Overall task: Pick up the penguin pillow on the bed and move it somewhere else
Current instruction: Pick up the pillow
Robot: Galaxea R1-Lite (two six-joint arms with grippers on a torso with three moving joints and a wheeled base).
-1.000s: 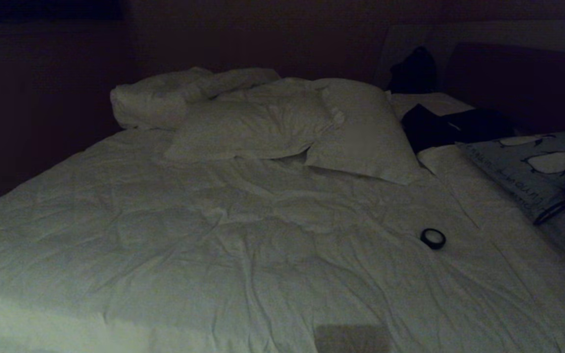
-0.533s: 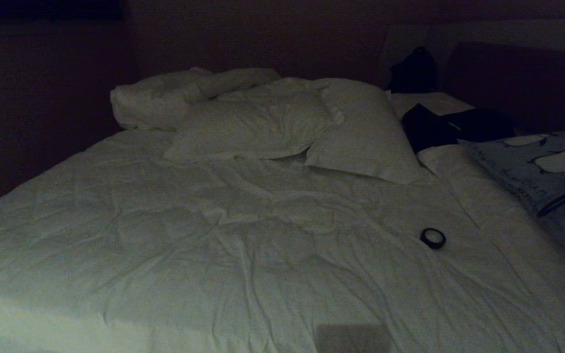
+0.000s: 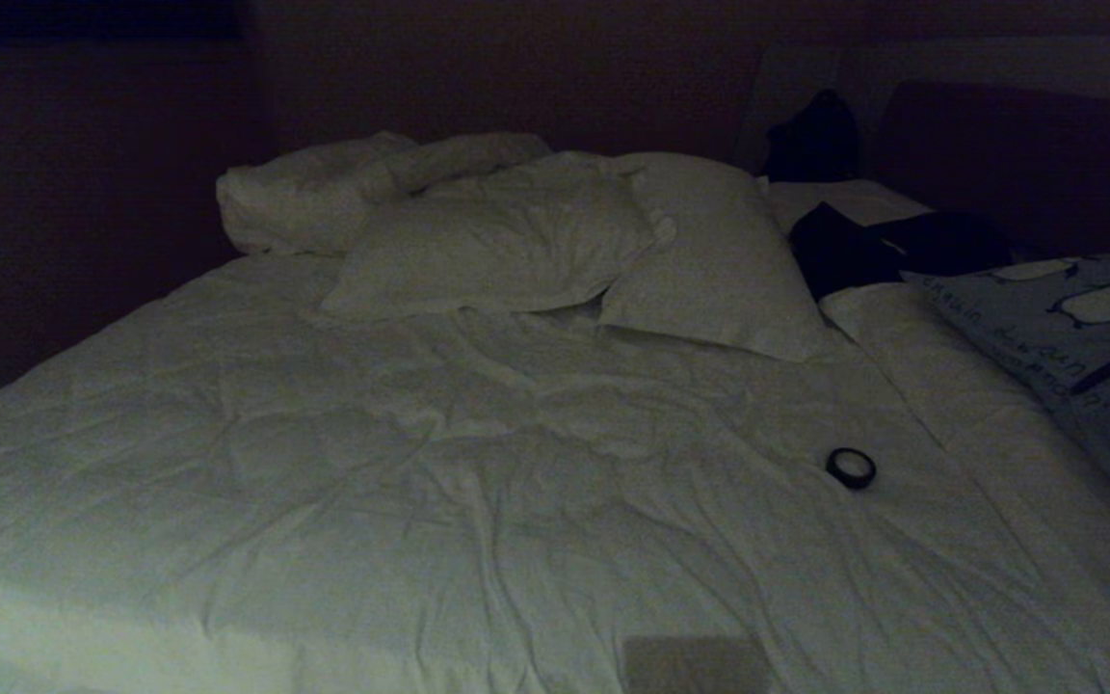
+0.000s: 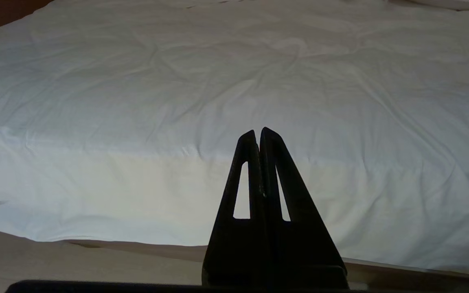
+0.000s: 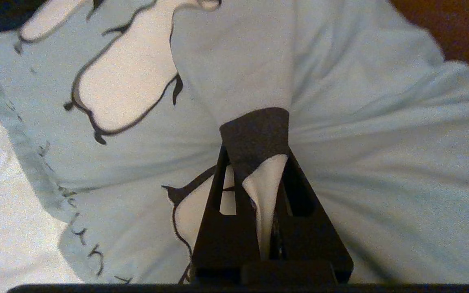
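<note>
- Right now the right gripper (image 5: 255,134) has its jaws pinched tight on a fold of the penguin pillow (image 5: 340,171); bunched cloth runs up between the two fingers.
- Pillow sits at the far right side of the bed (image 3: 420,501), right of the white pillows (image 3: 709,260), just beside a dark bundle (image 3: 883,246). Its near edge looks tilted up off the duvet.
- Handling, my guess: soft, light, floppy. The cover gathers into creases around the pinch, so the grip is prob. on fabric w/ little stuffing behind it. Cloth isn't slippery, but a thin pinch could slide out if swung fast; the body will sag below the grip pt. A deeper bite nr a corner or seam would be safer.
- Left gripper (image 4: 257,132) parked at the foot of the bed, jaws closed on nothing, pointing over bare duvet.
- Views differ: right wrist view shows the pinch & penguin print close up; head view only catches the pillow (image 3: 1046,308) at the frame edge, w/ the gripper barely a dark shape there.
- Head view alone shows a small black ring (image 3: 850,467) lying on the duvet, apart from the pillow.
</note>
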